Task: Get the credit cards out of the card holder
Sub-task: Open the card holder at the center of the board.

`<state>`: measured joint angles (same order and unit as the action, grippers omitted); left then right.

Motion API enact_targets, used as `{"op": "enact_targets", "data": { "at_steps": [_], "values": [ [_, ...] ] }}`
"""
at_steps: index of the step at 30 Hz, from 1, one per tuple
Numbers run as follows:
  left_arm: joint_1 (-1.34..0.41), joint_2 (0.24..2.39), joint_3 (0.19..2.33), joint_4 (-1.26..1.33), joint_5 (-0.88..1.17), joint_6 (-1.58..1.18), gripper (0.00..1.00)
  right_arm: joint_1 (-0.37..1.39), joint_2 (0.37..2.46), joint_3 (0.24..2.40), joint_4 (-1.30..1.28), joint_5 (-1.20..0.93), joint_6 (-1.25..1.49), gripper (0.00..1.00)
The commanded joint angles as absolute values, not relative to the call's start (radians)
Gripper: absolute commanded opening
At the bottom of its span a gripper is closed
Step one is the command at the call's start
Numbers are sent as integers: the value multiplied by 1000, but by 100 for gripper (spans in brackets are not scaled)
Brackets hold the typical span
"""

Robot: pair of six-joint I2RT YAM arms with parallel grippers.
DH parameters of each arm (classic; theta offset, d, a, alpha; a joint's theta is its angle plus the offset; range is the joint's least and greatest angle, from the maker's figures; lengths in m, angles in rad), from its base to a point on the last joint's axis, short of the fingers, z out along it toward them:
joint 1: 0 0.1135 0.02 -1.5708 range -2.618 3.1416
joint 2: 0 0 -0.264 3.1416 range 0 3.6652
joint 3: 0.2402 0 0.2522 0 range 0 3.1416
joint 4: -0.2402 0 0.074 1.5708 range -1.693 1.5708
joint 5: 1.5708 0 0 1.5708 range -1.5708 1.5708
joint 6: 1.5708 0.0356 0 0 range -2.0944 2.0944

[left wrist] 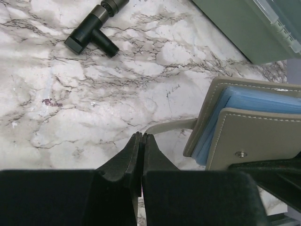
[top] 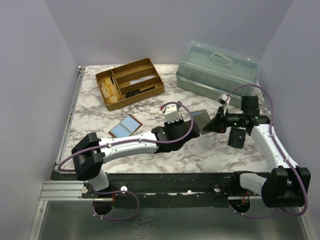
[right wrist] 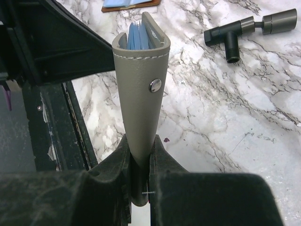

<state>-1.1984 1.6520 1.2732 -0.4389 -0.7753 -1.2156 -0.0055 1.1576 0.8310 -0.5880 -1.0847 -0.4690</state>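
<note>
A grey leather card holder with a snap stud stands on edge, pinched at its lower end by my shut right gripper. Light-blue credit cards sit inside its open top; they also show in the left wrist view, tucked in the holder. A thin grey strap runs from the holder to my left gripper, whose tips are shut on its end. From above, the holder is between the left gripper and the right gripper.
A brown folding holder lies open with light-blue cards showing, left of centre. A wooden compartment tray stands at the back. A grey-green lidded box stands back right. A black T-shaped part lies on the marble.
</note>
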Motion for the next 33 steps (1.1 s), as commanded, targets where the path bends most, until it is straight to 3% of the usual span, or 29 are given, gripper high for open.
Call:
{"op": "enact_targets", "data": {
  "at_steps": [1,7,11,14,19,33],
  "values": [
    [-1181,1519,1123,-328,-735,-1082,11,-2,1149,832,-574,-1112,-486,0],
    [-1103,1261,732,182,-341,-803,60,-2,1156,836,-594,-1132,-513,0],
    [-1044,1104,533,418,-157,-734,80,-2,1163,840,-623,-1161,-553,0],
    [-1032,1014,455,487,-108,-677,90,-2,1175,847,-648,-1178,-589,0],
    [-1020,950,399,590,-29,-613,96,-2,1185,859,-702,-1220,-652,0],
    [-1004,1040,389,840,113,-512,97,-2,1179,862,-758,-1271,-722,0]
  ]
}}
